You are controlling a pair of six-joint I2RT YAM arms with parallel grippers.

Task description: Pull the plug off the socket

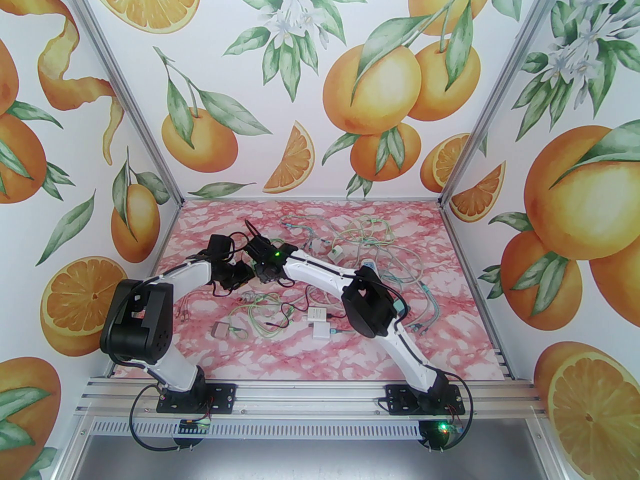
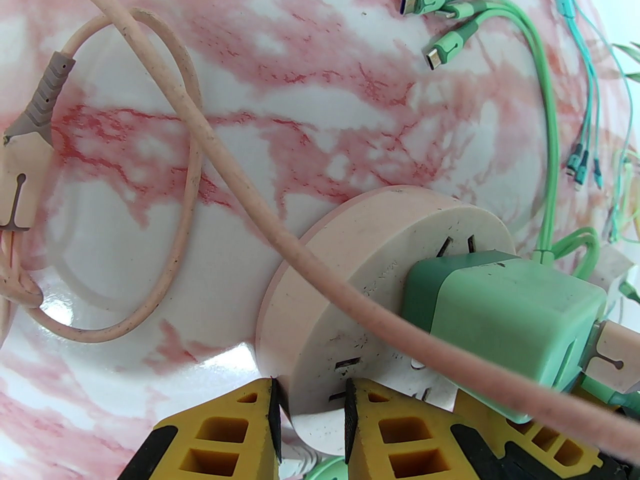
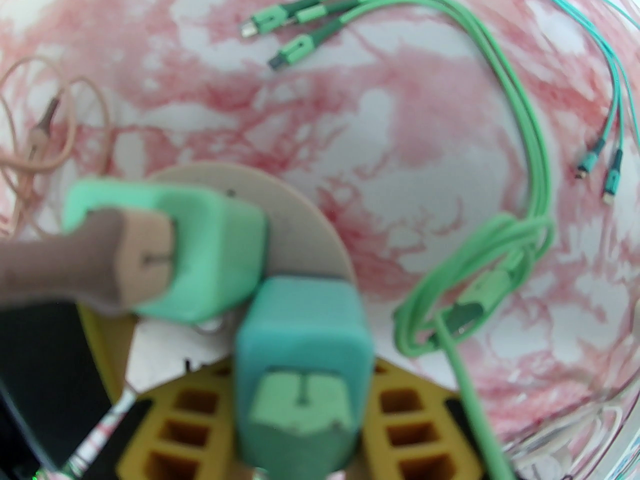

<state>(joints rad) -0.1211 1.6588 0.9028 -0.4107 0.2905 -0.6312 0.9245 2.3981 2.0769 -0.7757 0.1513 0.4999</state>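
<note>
1. We see the round socket [image 2: 400, 238] just left of the tabletop's [image 1: 260, 358] middle, where the two arms meet.
2. The left fingers [image 2: 357, 413] are pinched tight on the socket's rim.
3. The teal plug [image 3: 300, 328] sits on the socket's face, just beside a light green plug [image 2: 500, 318].
4. The right fingers [image 3: 395, 408] are closed against the teal plug's two sides.

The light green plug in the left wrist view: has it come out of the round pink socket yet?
No, the light green plug sits pressed against the face of the round pink socket, with no gap between them.
</note>
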